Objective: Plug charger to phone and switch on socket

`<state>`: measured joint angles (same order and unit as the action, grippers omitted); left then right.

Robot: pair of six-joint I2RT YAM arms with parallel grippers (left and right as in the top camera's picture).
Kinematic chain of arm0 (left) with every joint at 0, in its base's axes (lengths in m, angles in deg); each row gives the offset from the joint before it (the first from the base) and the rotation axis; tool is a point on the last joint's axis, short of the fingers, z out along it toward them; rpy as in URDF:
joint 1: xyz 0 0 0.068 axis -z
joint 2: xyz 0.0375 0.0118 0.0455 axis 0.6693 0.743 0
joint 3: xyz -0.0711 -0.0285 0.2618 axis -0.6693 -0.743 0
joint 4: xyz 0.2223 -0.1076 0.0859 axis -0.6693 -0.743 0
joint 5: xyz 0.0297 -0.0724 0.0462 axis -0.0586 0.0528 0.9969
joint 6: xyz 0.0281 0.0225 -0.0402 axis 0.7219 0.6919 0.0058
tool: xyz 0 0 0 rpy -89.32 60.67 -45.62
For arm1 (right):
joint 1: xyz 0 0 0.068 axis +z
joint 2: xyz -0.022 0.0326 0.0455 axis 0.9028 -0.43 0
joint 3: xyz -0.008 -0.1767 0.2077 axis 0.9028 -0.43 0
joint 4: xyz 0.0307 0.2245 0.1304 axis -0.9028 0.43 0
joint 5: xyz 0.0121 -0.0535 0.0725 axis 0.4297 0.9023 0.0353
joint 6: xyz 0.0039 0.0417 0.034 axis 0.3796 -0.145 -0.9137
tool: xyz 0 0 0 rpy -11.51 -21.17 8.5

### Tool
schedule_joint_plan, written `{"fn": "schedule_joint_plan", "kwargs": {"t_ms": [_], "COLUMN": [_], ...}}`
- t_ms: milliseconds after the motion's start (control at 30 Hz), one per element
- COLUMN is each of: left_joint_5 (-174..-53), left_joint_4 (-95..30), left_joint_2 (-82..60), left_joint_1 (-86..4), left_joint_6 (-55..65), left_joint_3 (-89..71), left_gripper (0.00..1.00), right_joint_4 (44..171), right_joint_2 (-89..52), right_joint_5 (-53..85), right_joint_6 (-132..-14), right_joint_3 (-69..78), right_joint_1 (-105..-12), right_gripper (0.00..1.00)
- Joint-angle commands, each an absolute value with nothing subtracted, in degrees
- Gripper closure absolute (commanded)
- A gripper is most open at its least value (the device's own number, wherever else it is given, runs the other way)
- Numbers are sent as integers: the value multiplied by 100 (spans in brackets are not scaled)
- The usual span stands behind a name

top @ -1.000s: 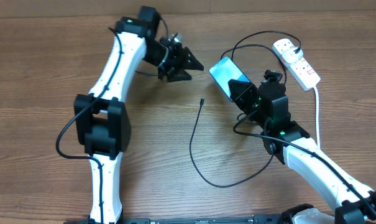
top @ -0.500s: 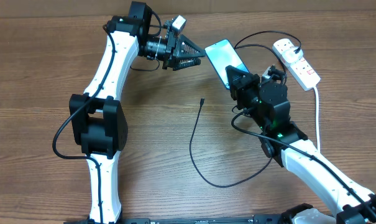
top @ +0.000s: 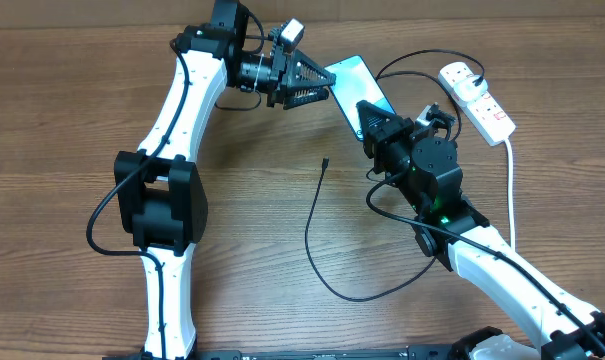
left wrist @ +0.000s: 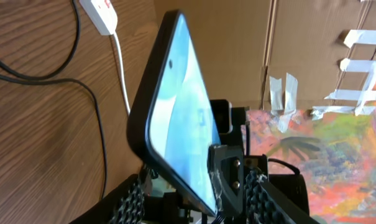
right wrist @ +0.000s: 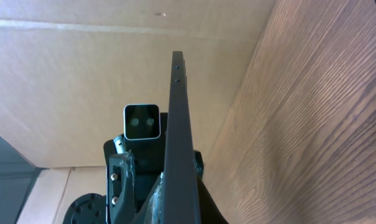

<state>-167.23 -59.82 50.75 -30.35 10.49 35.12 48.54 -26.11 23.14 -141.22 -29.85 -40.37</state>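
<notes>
The phone [top: 354, 85], cyan screen with dark edges, is held tilted above the table. My right gripper [top: 374, 118] is shut on its near end, and the right wrist view shows the phone [right wrist: 178, 124] edge-on, rising from the gripper [right wrist: 178, 205]. My left gripper [top: 327, 82] is at the phone's far-left end. In the left wrist view the phone [left wrist: 175, 118] passes between the spread fingers of the gripper [left wrist: 197, 199], which stands open. The charger [top: 310, 235] lies loose on the table with its tiny connector [top: 325, 161] pointing away. The socket [top: 479, 98] lies at the back right.
A thick white cord [top: 510, 180] runs from the socket toward the front edge. The charger's black cable loops behind the phone near the socket [left wrist: 99, 14]. A cardboard wall [right wrist: 82, 74] stands behind the wooden table [top: 72, 130].
My left gripper has swung up and to the right until its fingers straddle the phone's end. The right arm has carried the phone up and leftward to meet it.
</notes>
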Motion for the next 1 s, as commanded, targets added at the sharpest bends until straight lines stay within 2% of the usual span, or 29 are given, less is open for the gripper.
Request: {"fn": "schedule_joint_plan", "kwargs": {"t_ms": [0, 367, 733, 967], "left_joint_5": [-16831, -16332, -16334, -16310], "left_joint_4": [-5748, -5635, -5652, -5484], "left_joint_2": [5071, 5071, 5071, 5073], "left_joint_1": [-2961, -2775, -2434, -2443], "left_joint_6": [527, 144, 5, -387], "left_joint_3": [3549, 3549, 3549, 3549], "left_gripper": [53, 57, 60, 67], "right_joint_4": [4727, 4731, 4513, 4583], "right_joint_2": [-2432, -2593, -2958, -2958], "right_joint_5": [2390, 3074, 3332, 3328], "right_joint_6": [-14319, -14671, -14669, -14625], "right_joint_3": [-2829, -2829, -2829, -2829], "right_joint_1": [-3886, -3456, -3449, -3447], "right_gripper": [96, 96, 96, 96]}}
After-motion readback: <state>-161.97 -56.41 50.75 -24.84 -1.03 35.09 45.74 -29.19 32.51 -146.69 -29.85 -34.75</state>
